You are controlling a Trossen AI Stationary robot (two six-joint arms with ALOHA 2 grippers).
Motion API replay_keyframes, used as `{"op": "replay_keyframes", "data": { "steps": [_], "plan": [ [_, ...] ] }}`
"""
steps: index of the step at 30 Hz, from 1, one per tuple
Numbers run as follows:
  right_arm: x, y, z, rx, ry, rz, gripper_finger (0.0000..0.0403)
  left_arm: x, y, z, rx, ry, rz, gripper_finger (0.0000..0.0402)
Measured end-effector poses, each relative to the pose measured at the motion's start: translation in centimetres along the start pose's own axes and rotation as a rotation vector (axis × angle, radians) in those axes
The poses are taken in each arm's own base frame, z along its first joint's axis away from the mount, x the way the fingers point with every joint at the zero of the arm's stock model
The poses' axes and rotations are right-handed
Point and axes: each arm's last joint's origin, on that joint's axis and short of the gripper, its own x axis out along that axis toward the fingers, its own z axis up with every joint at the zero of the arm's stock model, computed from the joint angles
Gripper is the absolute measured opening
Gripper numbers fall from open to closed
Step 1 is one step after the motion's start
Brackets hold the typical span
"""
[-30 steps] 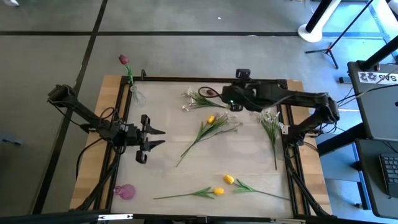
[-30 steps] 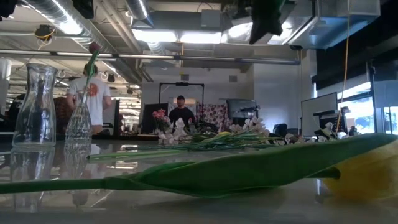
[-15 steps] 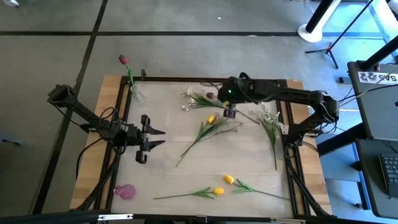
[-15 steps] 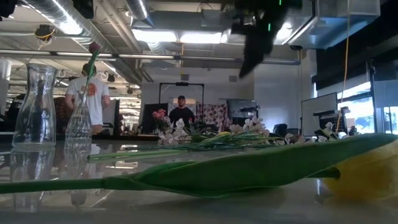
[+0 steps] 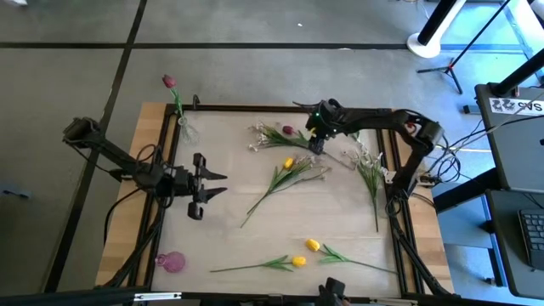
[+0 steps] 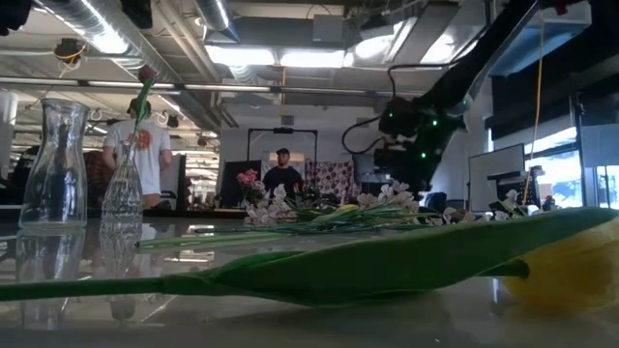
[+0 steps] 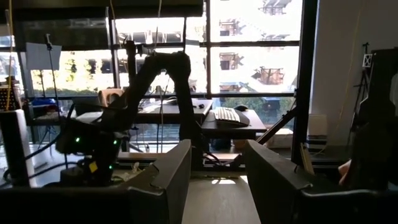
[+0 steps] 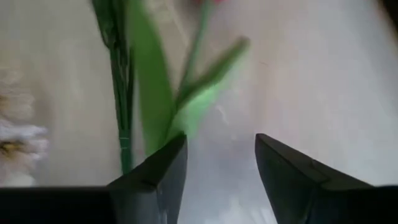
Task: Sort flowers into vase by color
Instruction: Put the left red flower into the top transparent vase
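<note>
From where I stand, the table (image 5: 229, 183) is strewn with loose flowers, and the right gripper (image 5: 315, 143), jaws parted and holding nothing, hangs low at the far side over a dark red tulip (image 5: 287, 130) lying tangled among white sprays (image 5: 262, 134) and a yellow tulip (image 5: 289, 162). I judge it could pinch a neighbouring stalk or a leaf (image 8: 199, 93) instead of the stem. The left gripper (image 5: 210, 186) waits open, well apart.

an open-plan lab or workshop with exposed ceiling ducts (image 6: 87, 29) and strip lights, a wooden workbench (image 5: 255, 229) on a grey floor, tall windows (image 7: 249, 43), desks with a keyboard (image 7: 230, 116), and people (image 6: 281, 172) standing behind.
</note>
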Motion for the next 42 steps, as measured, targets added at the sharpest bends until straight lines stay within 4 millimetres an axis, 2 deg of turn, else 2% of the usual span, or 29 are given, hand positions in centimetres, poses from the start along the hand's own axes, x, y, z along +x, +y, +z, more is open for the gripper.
{"op": "replay_keyframes", "data": {
  "steps": [6, 11, 15, 18, 25, 29, 33, 37, 42],
  "plan": [
    [0.7, 0.3, 0.1, -0.018, 0.006, -0.014, 0.0160, 0.1, 0.2, 0.0, -0.004, -0.003, -0.010, 0.0146],
    [-0.1, 0.3, 0.3, -0.022, -0.018, -0.024, 0.0142, 0.1, 0.2, 0.0, -0.022, -0.003, -0.012, 0.0146],
    [-1.4, 0.2, 1.4, -0.011, -0.109, -0.043, 0.0146, 0.1, 0.2, 0.0, -0.022, -0.003, -0.012, 0.0146],
    [-1.4, 0.2, 1.4, 0.001, -0.117, -0.037, 0.0161, 0.1, 0.2, 0.0, -0.021, -0.003, -0.012, 0.0146],
    [0.3, 0.3, 1.0, 0.020, -0.106, 0.034, 0.0194, 0.1, 0.2, 0.0, -0.021, -0.003, -0.012, 0.0146],
    [1.6, 0.3, 0.8, 0.019, -0.096, 0.047, 0.0197, 0.1, 0.2, 0.0, -0.021, -0.001, -0.013, 0.0146],
    [1.9, 0.5, 0.8, -0.010, -0.087, 0.038, 0.0193, 0.1, 0.2, 0.0, -0.020, 0.000, -0.013, 0.0146],
    [2.0, 0.8, 0.9, -0.058, -0.078, -0.012, 0.0155, 0.1, 0.2, 0.0, -0.020, 0.000, -0.013, 0.0146],
    [2.0, 1.7, 1.2, -0.106, -0.064, -0.054, 0.0050, 0.1, 0.2, 0.0, -0.022, -0.002, -0.012, 0.0146]
  ]
}}
